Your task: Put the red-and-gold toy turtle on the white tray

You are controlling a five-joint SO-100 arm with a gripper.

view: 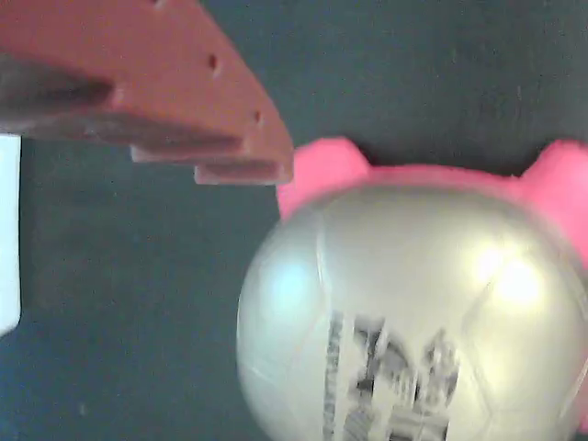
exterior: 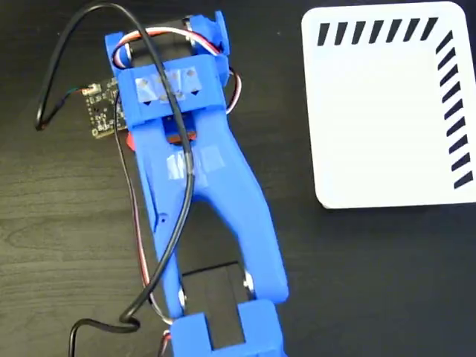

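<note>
I see turtle point(view: 413, 312) close under the wrist camera, on the dark table point(exterior: 372, 282) | gripper point(view: 266, 170): can't tell if apart | white tray point(exterior: 387, 111) at 2 o'clock, well apart from blue arm point(exterior: 201, 186)

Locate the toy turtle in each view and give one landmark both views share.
Fixed view: the toy turtle is almost wholly hidden under the blue arm; only a red sliver shows at the arm's left edge, upper left.
Wrist view: the toy turtle fills the lower right, shiny shell with pink legs above, beside a red finger.
Shared landmark: the white tray, a white strip at the wrist view's left edge.
</note>
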